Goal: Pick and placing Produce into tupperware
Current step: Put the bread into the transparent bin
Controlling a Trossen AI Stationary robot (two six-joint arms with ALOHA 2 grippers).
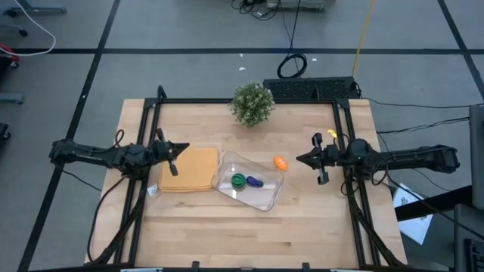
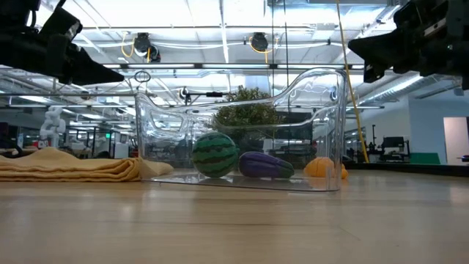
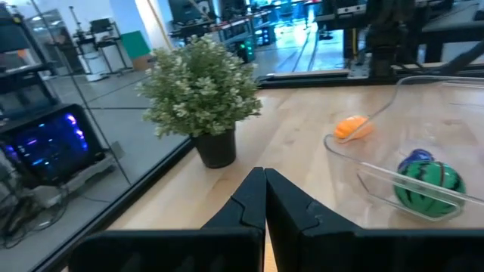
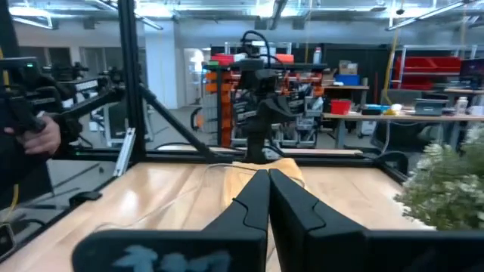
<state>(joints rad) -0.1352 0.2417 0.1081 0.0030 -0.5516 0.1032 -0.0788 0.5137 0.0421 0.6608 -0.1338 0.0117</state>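
Note:
The clear tupperware [image 1: 266,198] lies on the table's middle. The round green piece [image 1: 238,180] and the elongated purple piece [image 1: 255,181] lie inside it, side by side; both also show in the low view, green [image 2: 215,154] and purple [image 2: 265,165]. The orange piece [image 1: 280,162] rests on the table just beyond the container's right far corner; it also shows in the left wrist view [image 3: 352,127]. My left gripper [image 1: 184,147] is shut and empty above the tan mat's far edge. My right gripper [image 1: 299,159] is shut and empty, right of the orange piece.
A folded tan-yellow mat [image 1: 187,169] lies left of the tupperware. A bushy potted plant [image 1: 252,103] stands at the table's far middle. A black frame [image 1: 344,143] runs along the table's far and side edges. A person's hand [image 4: 38,136] shows beyond the table.

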